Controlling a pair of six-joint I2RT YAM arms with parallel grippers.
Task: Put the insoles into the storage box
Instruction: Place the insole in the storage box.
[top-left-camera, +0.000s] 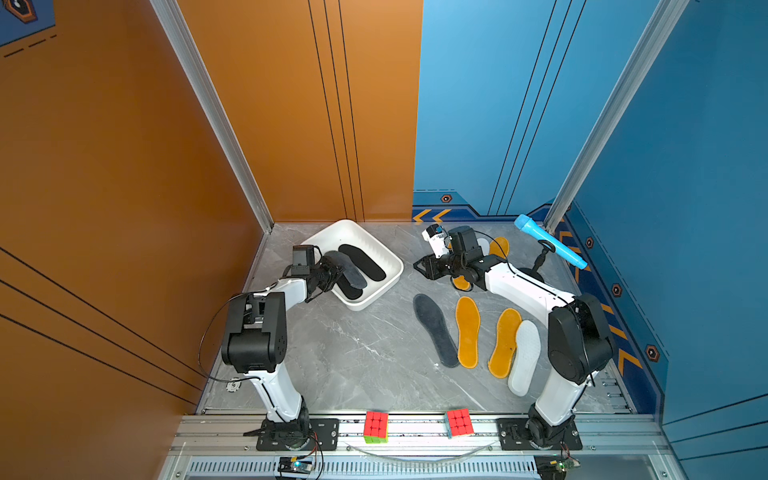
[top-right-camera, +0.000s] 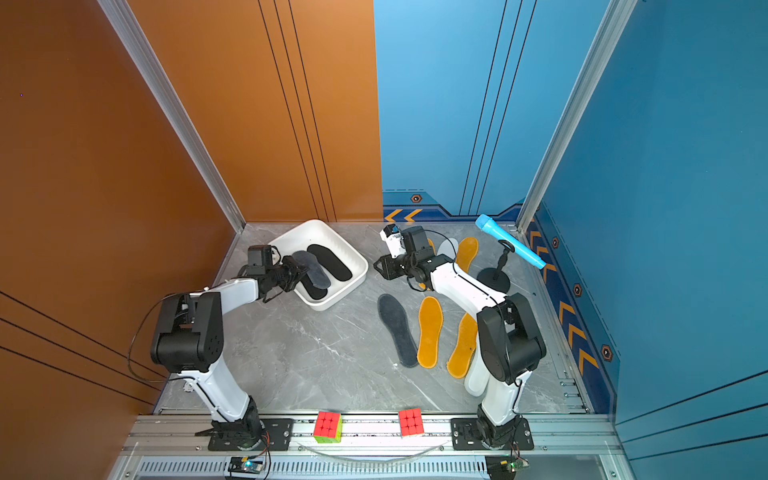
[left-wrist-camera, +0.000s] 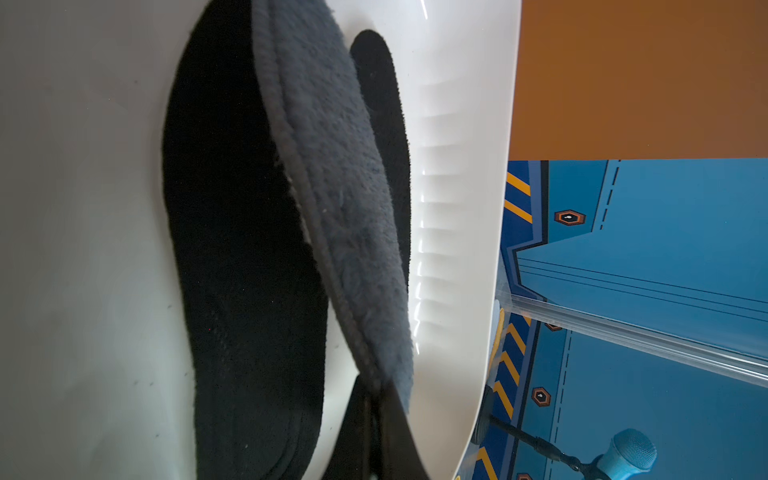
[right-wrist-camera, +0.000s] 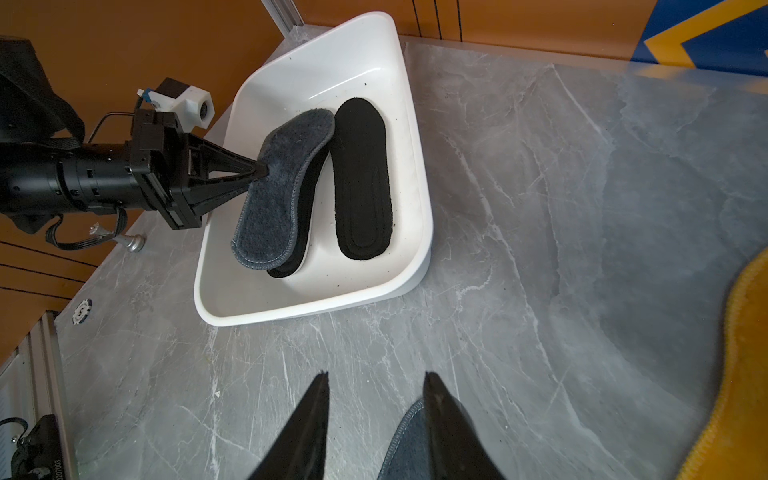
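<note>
Close up, the left jaws (left-wrist-camera: 379, 385) are pinched tight on the long edge of a dark grey insole (left-wrist-camera: 332, 187), which hangs tilted inside the storage box (right-wrist-camera: 291, 312). It lies partly over one black insole (right-wrist-camera: 291, 266), with the other black insole (right-wrist-camera: 361, 178) flat beside it.

My worry is the release. The plush pile could cling to the jaws, or the pad could slide and end up propped on the ribbed wall. The jaws reach in over the near rim, so dropping lower risks knocking the light box askew.

The right jaws (right-wrist-camera: 376, 378) stand part-open and empty, well above the toe of a second dark grey insole (top-left-camera: 436, 328), not touching it.

The box sits close to the orange wall, so the left arm has little room that way. The surface in front of the box is bare. On the right, orange insoles (top-left-camera: 467, 332) and a white insole (top-left-camera: 525, 357) crowd together, and a microphone stand (top-left-camera: 540, 262) is near the right arm.
</note>
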